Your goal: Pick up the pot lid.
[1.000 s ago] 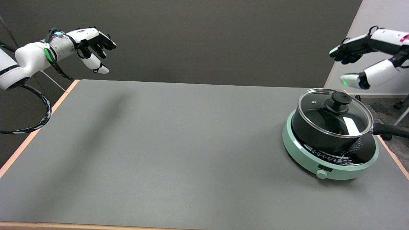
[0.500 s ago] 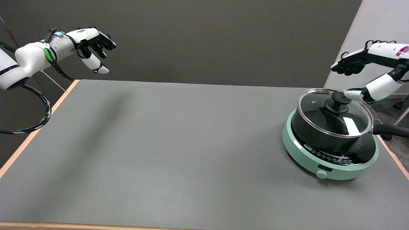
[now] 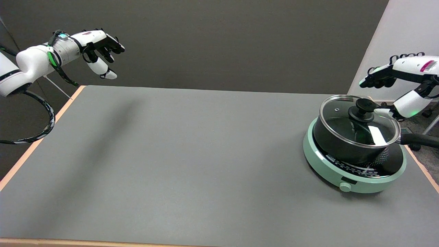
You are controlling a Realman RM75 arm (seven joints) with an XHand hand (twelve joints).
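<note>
A glass pot lid (image 3: 337,115) with a black knob (image 3: 364,106) sits on a black pot (image 3: 343,147) at the table's right. The pot stands on a mint-green round cooker (image 3: 329,168). My right hand (image 3: 398,85) reaches in from the right edge, fingers spread apart and holding nothing. Its thumb tip sits right beside the knob on the knob's right; the other fingers hang above and to the right of it. I cannot tell whether the thumb touches the knob.
The pot's black handle (image 3: 420,140) sticks out to the right past the table's edge. The idle left hand (image 3: 99,48) hangs in the air at the upper left. The grey table (image 3: 178,154) has an orange rim.
My right hand has come down from above the pot and drawn slightly right, bringing its thumb level with the lid's knob. The lid and pot stay in place.
</note>
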